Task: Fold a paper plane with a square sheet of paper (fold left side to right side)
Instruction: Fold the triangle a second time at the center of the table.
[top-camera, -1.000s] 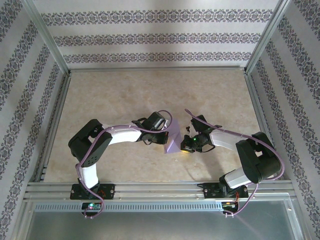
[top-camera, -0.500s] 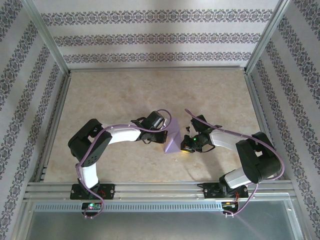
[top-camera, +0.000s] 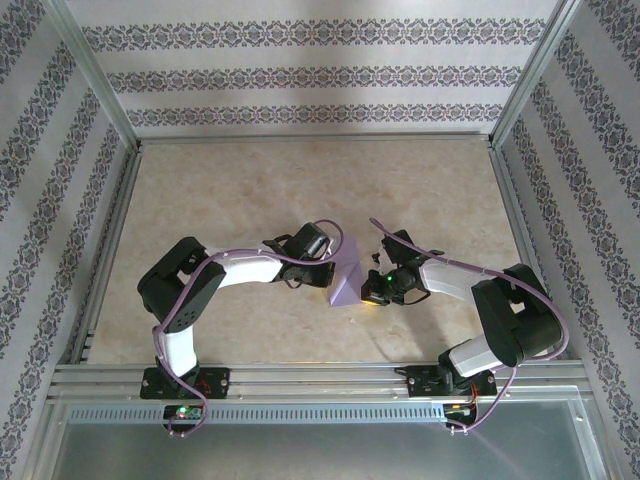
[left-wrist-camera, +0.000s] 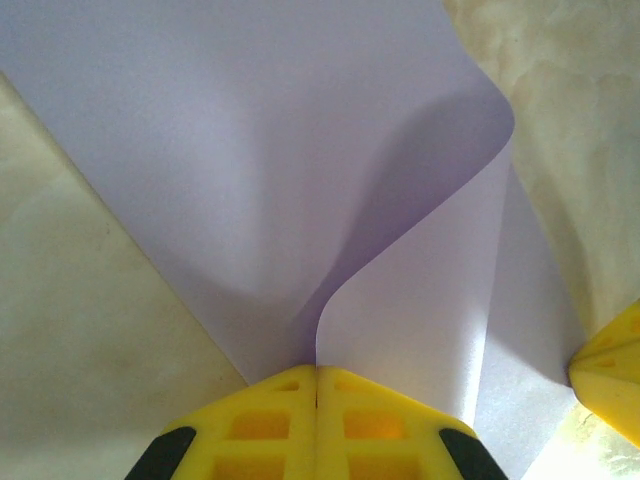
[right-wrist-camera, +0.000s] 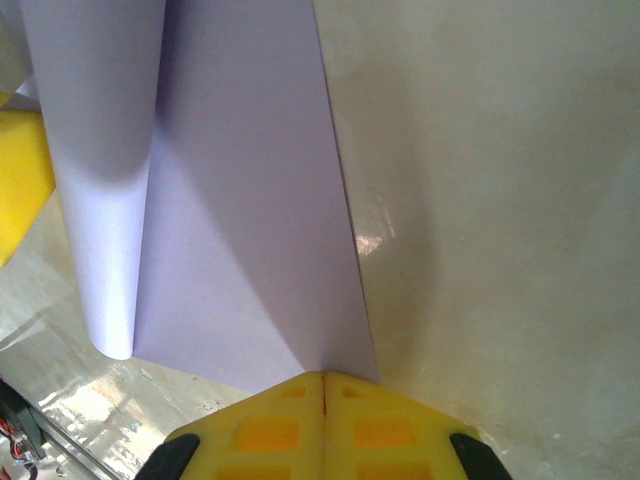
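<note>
The square sheet of paper (top-camera: 347, 281) is lavender and lies mid-table between both arms. My left gripper (left-wrist-camera: 318, 368) is shut on the sheet's edge (left-wrist-camera: 400, 300). That side is lifted and curls over the flat part (left-wrist-camera: 200, 150). In the top view the left gripper (top-camera: 337, 271) sits at the sheet's left side. My right gripper (right-wrist-camera: 323, 376) is shut, its tips pinching the near corner of the sheet (right-wrist-camera: 240, 230). From above, the right gripper (top-camera: 368, 290) is at the sheet's right edge. No paper plane shape shows.
The beige marbled tabletop (top-camera: 250, 190) is bounded by aluminium rails (top-camera: 310, 139) and patterned walls. The right gripper's yellow finger (left-wrist-camera: 612, 372) shows at the edge of the left wrist view. The left one's yellow finger (right-wrist-camera: 20, 180) shows in the right wrist view.
</note>
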